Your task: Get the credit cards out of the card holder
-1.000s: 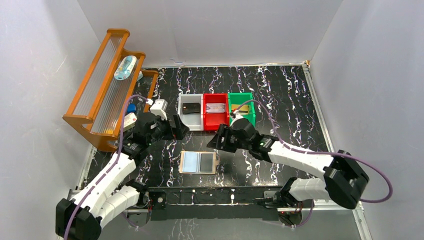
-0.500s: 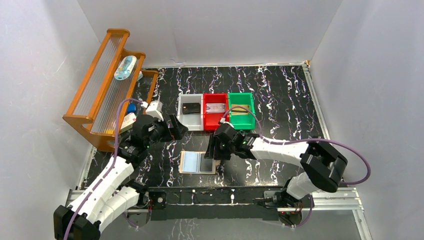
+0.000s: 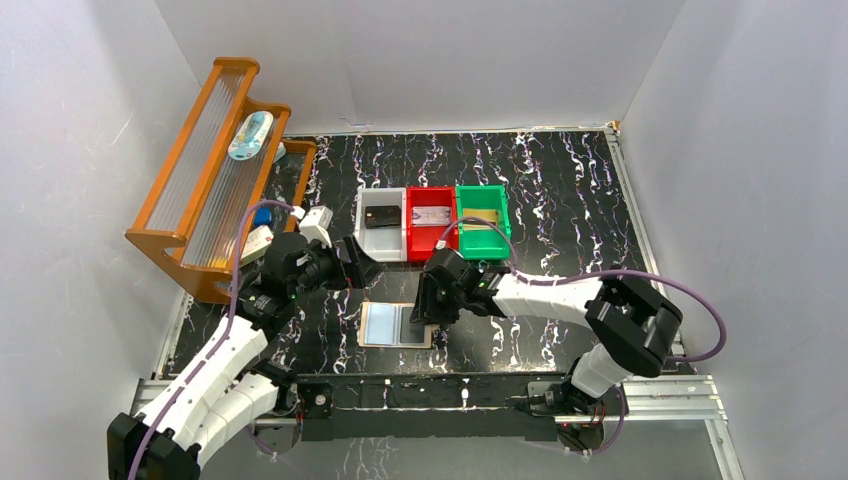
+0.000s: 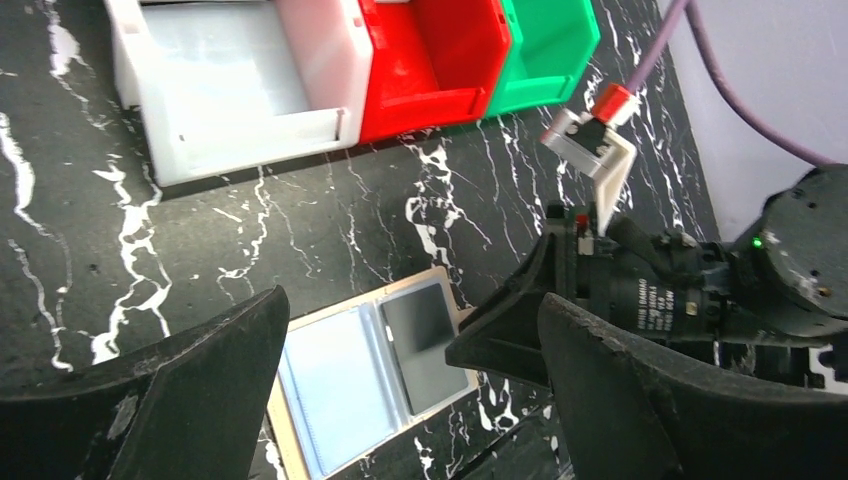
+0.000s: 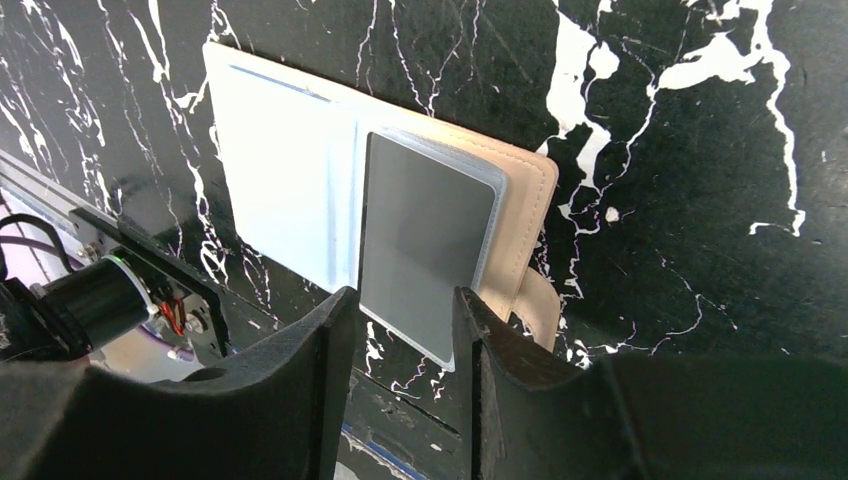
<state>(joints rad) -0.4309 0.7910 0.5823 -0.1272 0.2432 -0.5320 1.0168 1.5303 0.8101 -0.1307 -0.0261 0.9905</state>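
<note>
The tan card holder (image 3: 384, 325) lies open and flat near the table's front edge, with pale blue pockets inside. A grey card (image 3: 413, 323) sits in its right pocket. In the right wrist view the card (image 5: 425, 235) sits inside the pocket's edge, next to the strap tab (image 5: 540, 305). My right gripper (image 5: 405, 345) is open, its fingers just over the card's near end. It is at the holder's right edge in the top view (image 3: 425, 300). My left gripper (image 4: 412, 300) is wide open and empty, up behind the holder (image 4: 345, 385).
A grey bin (image 3: 366, 235), a red bin (image 3: 432, 243) and a green bin (image 3: 482, 240) stand in a row behind the holder, each with a card inside. An orange rack (image 3: 215, 170) with small items stands at the far left.
My right gripper has come down to the holder's right edge. The left arm has shifted only slightly. The holder has not moved.
</note>
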